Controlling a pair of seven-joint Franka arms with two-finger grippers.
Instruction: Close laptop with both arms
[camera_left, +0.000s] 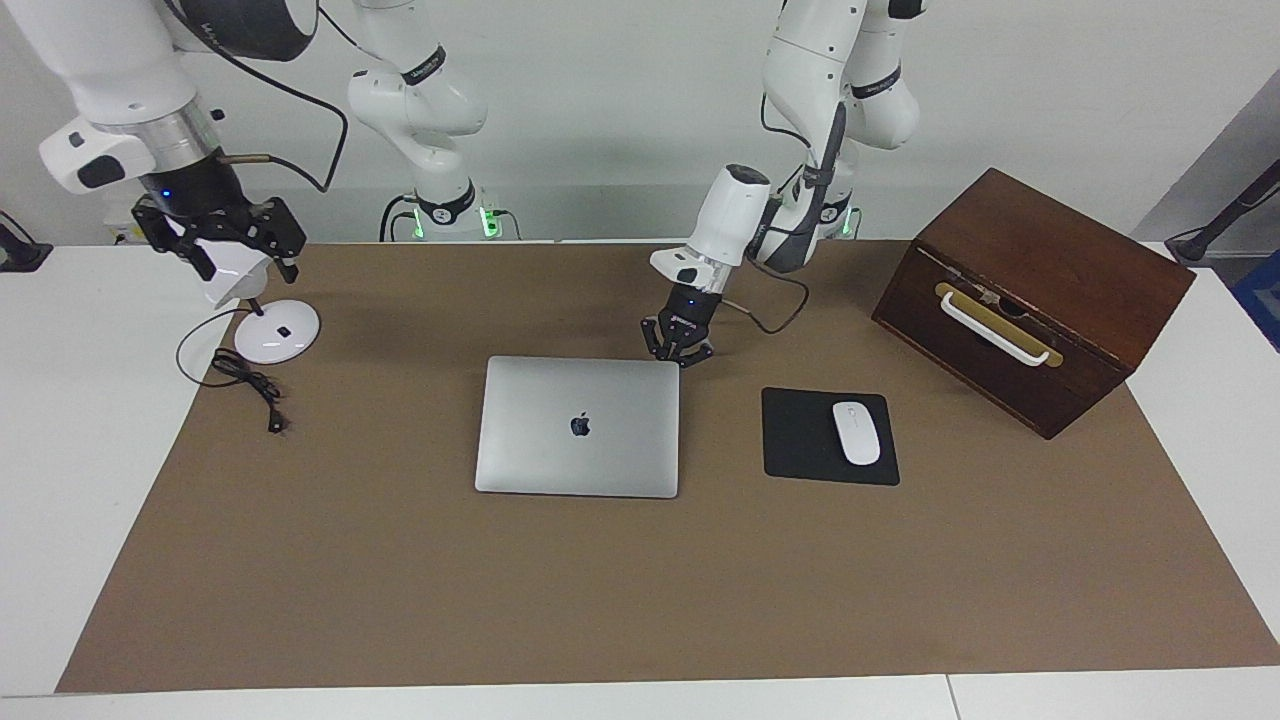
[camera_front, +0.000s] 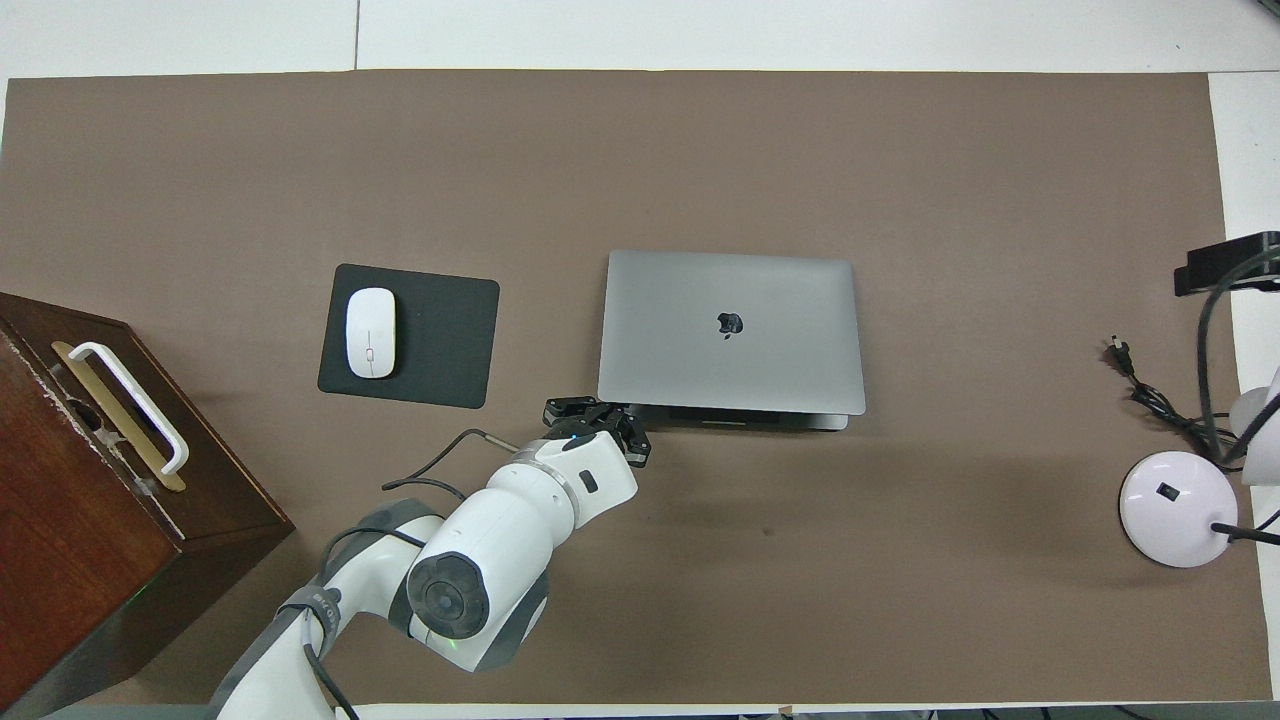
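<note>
A silver-grey laptop (camera_left: 578, 426) is seen lying near the centre of the frame on a brown mat (camera_left: 640, 600) that covers the white bench (camera_left: 60, 420). Its lid is down or very nearly so, apple logo up; in the overhead view a thin dark strip of the base shows under the lid edge nearest the robots, so whether it is fully shut cannot be told.

The left gripper (camera_left: 680, 348) is held just above the laptop's upper right corner in the facing view, with its jaws closed and empty. Whether it touches the lid cannot be told.

A black mouse pad (camera_left: 828, 437) with a white mouse (camera_left: 856, 432) on it lies to the right of the laptop in the facing view, and a dark wooden box (camera_left: 1035, 295) with a white handle stands at the right edge. At the upper left, a white desk lamp (camera_left: 268, 335) with its black cord (camera_left: 250, 385) is seen, and the right gripper (camera_left: 225, 238) is raised over it, jaws spread wide around nothing.

Risks are judged as follows: if the lid is not latched flat, a push at one corner alone could skew or slide the laptop on the mat. The right gripper's fingers hang close to the lamp head and cable, which could be snagged or tipped by a careless sweep.
</note>
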